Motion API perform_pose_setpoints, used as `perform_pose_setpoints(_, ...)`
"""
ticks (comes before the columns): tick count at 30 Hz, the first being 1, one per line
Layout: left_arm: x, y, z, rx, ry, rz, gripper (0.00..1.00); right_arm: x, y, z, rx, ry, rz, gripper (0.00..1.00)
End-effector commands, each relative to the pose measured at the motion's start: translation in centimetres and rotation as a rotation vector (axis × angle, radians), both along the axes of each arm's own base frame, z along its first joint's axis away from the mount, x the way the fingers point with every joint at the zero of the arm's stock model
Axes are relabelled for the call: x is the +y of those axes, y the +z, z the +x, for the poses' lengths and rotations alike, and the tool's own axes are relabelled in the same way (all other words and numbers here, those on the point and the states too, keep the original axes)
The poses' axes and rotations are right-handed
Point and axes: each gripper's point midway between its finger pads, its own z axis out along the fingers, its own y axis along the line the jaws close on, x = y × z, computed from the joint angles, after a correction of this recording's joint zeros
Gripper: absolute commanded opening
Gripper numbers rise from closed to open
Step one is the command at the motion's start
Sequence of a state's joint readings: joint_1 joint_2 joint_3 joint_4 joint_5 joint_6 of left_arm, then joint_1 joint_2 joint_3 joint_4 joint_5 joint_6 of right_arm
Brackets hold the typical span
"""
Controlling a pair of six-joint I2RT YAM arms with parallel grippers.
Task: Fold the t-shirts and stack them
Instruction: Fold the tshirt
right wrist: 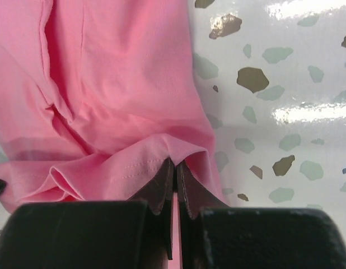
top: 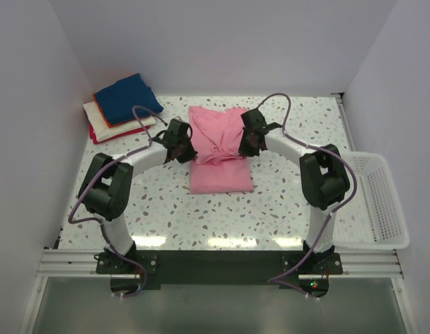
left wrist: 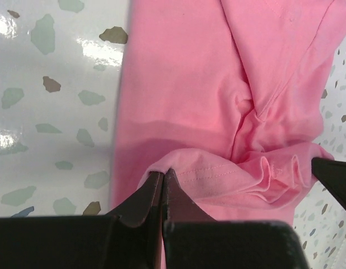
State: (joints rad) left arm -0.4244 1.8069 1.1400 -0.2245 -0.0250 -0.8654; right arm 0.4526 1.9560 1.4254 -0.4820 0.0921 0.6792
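The left gripper [left wrist: 163, 178] has its jaws pressed together on a stitched hem of the pink t-shirt [left wrist: 218, 84], pinching the cloth where it lifts into a bunched fold. Left of the shirt lies the speckled white desk [left wrist: 55, 112], glossy with glare. Just beside the right end of the shirt's fold a black wedge [left wrist: 336, 180] pokes in, too cropped to identify.

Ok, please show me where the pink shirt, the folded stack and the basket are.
pink shirt [top: 220, 175], top view, on its flat near half.
stack [top: 126, 97], top view, on its navy top layer.
basket [top: 379, 200], top view, on its bare mesh floor.
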Motion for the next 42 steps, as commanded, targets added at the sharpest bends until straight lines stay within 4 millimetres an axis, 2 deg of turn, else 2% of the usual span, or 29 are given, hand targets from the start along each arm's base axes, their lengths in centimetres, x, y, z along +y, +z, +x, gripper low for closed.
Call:
perform_pose_setpoints(1, -0.6, 1.7, 2.5, -0.083, -0.029, -0.022, 0.00, 0.5, 1.3, 2.3, -0.057, 0.006, 0.023, 0.00)
perform_pose_setpoints(6, 0.1, 1.6, 3.3, -0.100, -0.019, -0.018, 0.00, 0.2, 1.1, 3.0, -0.054, 0.003, 0.028, 0.02)
perform_pose_setpoints(9, -0.1, 2.4, 3.7, -0.125, -0.046, -0.044, 0.02, -0.2, 1.7, 3.6, -0.068, -0.001, 0.045, 0.06)
perform_pose_setpoints(10, 0.0, 2.7, 3.9, -0.138, -0.053, -0.040, 0.06, -0.6, 1.8, 3.8, -0.067, -0.009, 0.047, 0.09)
perform_pose_setpoints(11, 0.1, 3.2, 4.3, -0.157, -0.059, -0.049, 0.16, -0.6, 2.5, 4.1, -0.081, -0.001, 0.057, 0.16)
perform_pose_setpoints(12, 0.2, 3.5, 4.6, -0.168, -0.061, -0.053, 0.20, -0.8, 2.9, 4.3, -0.088, -0.005, 0.060, 0.19)
perform_pose_setpoints(13, 0.2, 4.0, 4.7, -0.182, -0.073, -0.061, 0.29, -1.0, 4.0, 4.7, -0.112, -0.007, 0.069, 0.29)
perform_pose_setpoints(15, 1.1, 4.7, 5.1, -0.198, -0.067, -0.064, 0.42, -1.2, 5.1, 5.0, -0.139, 0.006, 0.066, 0.39)
perform_pose_setpoints(16, 1.1, 5.2, 5.1, -0.210, -0.080, -0.072, 0.55, -1.3, 5.7, 4.9, -0.148, 0.010, 0.062, 0.43)
perform_pose_setpoints(17, 1.4, 5.5, 5.0, -0.219, -0.081, -0.076, 0.59, -1.3, 7.0, 5.0, -0.173, 0.023, 0.063, 0.52)
perform_pose_setpoints(18, 1.6, 6.7, 4.8, -0.242, -0.085, -0.084, 0.60, -1.5, 7.6, 4.9, -0.181, 0.022, 0.057, 0.52)
perform_pose_setpoints(20, 1.4, 7.2, 4.1, -0.265, -0.103, -0.087, 0.61, -1.9, 7.8, 3.9, -0.178, 0.021, 0.038, 0.52)
perform_pose_setpoints(21, 1.2, 8.3, 3.7, -0.288, -0.110, -0.099, 0.61, -1.9, 8.9, 3.4, -0.203, 0.022, 0.044, 0.50)
perform_pose_setpoints(22, 1.0, 8.5, 3.3, -0.288, -0.119, -0.102, 0.60, -1.4, 9.1, 2.9, -0.215, 0.031, 0.045, 0.48)
perform_pose_setpoints(23, 0.4, 8.1, 2.6, -0.270, -0.135, -0.098, 0.56, -1.5, 8.0, 1.9, -0.194, 0.037, 0.032, 0.45)
perform_pose_setpoints(25, -0.2, 8.0, 1.8, -0.261, -0.150, -0.082, 0.49, -0.2, 8.4, 0.6, -0.215, 0.072, 0.023, 0.45)
perform_pose_setpoints(28, -2.2, 7.4, 0.5, -0.252, -0.194, -0.078, 0.37, 1.2, 7.1, -0.7, -0.209, 0.123, -0.039, 0.41)
perform_pose_setpoints(30, -3.3, 6.0, 0.4, -0.219, -0.217, -0.083, 0.25, 2.1, 6.6, -0.7, -0.196, 0.145, -0.046, 0.38)
perform_pose_setpoints(31, -3.9, 5.6, 0.2, -0.204, -0.239, -0.102, 0.16, 2.4, 5.4, -0.9, -0.160, 0.160, -0.050, 0.36)
perform_pose_setpoints(34, -5.3, 4.0, 0.7, -0.177, -0.275, -0.114, 0.07, 3.2, 5.0, -0.3, -0.157, 0.188, -0.055, 0.35)
perform_pose_setpoints(35, -5.7, 4.1, 1.1, -0.188, -0.284, -0.121, 0.06, 3.4, 4.4, 0.2, -0.150, 0.198, -0.064, 0.35)
perform_pose_setpoints(36, -5.9, 2.9, 1.3, -0.166, -0.291, -0.120, 0.05, 3.5, 4.1, 0.5, -0.149, 0.204, -0.074, 0.35)
perform_pose_setpoints(37, -6.3, 2.7, 1.5, -0.164, -0.307, -0.124, 0.04, 3.8, 4.5, 1.1, -0.156, 0.209, -0.077, 0.35)
perform_pose_setpoints(38, -6.5, 3.2, 2.4, -0.184, -0.308, -0.126, 0.04, 3.6, 3.1, 1.5, -0.137, 0.215, -0.109, 0.35)
perform_pose_setpoints(39, -6.4, 2.1, 2.8, -0.167, -0.305, -0.117, 0.04, 3.5, 2.9, 2.1, -0.141, 0.209, -0.125, 0.35)
perform_pose_setpoints(40, -6.2, 1.8, 3.2, -0.165, -0.303, -0.116, 0.03, 3.5, 3.2, 2.9, -0.148, 0.206, -0.135, 0.35)
perform_pose_setpoints(42, -5.2, 1.2, 4.7, -0.165, -0.276, -0.119, 0.03, 2.9, 1.4, 4.0, -0.125, 0.193, -0.149, 0.35)
